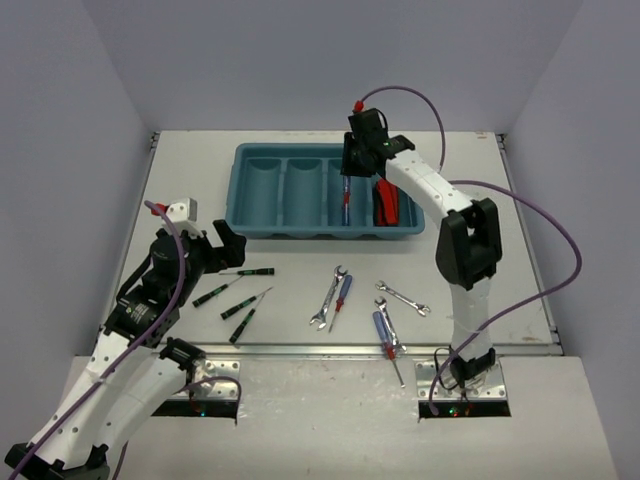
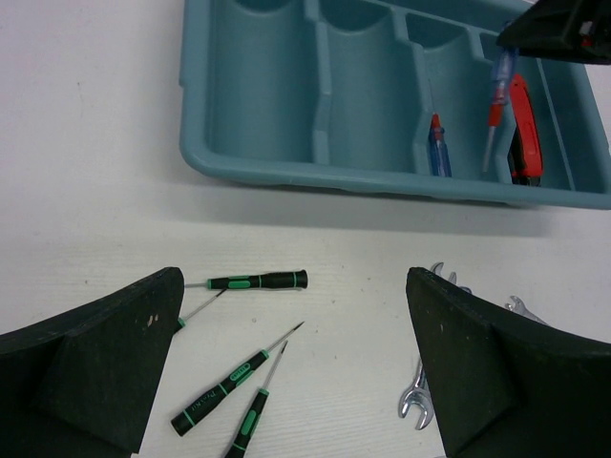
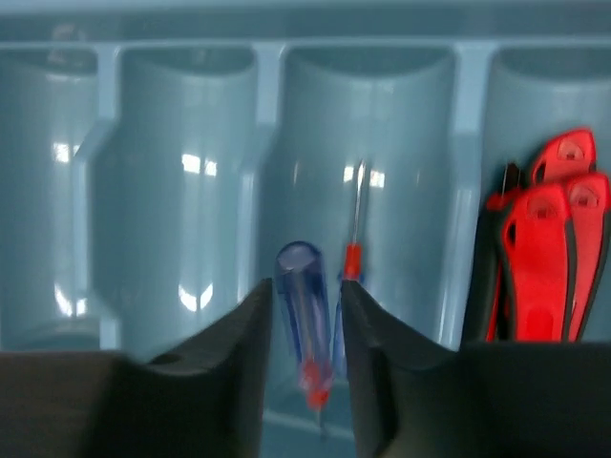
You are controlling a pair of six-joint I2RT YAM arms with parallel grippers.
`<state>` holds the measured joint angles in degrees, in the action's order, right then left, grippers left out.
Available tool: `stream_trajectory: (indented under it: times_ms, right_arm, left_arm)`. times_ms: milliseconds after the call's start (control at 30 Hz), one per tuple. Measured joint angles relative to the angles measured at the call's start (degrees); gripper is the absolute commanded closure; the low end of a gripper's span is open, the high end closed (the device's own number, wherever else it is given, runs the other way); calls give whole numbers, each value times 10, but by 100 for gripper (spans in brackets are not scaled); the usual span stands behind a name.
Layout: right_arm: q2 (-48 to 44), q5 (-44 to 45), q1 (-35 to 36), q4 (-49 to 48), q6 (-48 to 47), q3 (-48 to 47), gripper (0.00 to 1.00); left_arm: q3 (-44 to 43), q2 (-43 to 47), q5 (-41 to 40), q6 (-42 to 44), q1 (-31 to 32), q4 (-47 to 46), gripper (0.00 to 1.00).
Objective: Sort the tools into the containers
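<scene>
1. Nearest the arm bases, on the table (image 1: pixel 500 290): two loose blue-handled screwdrivers (image 1: pixel 386 332) and three wrenches (image 1: pixel 324 302), all unsorted.
2. To their left, four thin black-and-green screwdrivers (image 2: pixel 258 281) lie fanned and near one another. The left gripper (image 1: pixel 218 252) hovers above them with its jaws spread as wide as they go, holding nothing.
3. Beyond is the tray (image 1: pixel 300 233). A stowed screwdriver (image 2: pixel 437 148) lies in the third compartment from the left, and the pliers (image 3: pixel 539 248) sit in the rightmost.
4. Farthest out, the right gripper (image 3: pixel 305 286) hangs low over the third compartment, its jaws part-way apart on either side of a blue handle (image 3: pixel 298 272). I cannot tell whether the pads pinch it or have let it go.
5. Risk: if a pad catches the blue handle as the gripper lifts, the tool could be dragged up. It might then tip over the divider toward the pliers.
6. Risk: a handle let go while tilted may rest against the wall rather than lie flat.
7. Risk: the thin screwdrivers sit close together and are round. The left jaws could catch two at once, or nudge one so that it rolls.
8. Risk: both arms over the tray at once could clash. My judgement is that the left arm should wait.
</scene>
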<state>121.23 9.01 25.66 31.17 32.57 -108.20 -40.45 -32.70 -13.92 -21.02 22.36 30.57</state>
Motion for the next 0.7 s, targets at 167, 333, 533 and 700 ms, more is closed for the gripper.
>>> stream_trajectory:
  times_ms: [167,333,533,700]
  right_arm:
    - [40,14,0,49,-13,-66,1]
    - [-41,29,17,35,-23,53,1]
    - [-207,77,107,-4,-8,295,1]
    - [-278,40,123,-39,53,401,5]
  left_arm:
    - [0,2,0,0,1,0,0]
    - [0,1,0,0,1,0,0]
    - [0,-2,0,0,1,0,0]
    - [0,-2,0,0,1,0,0]
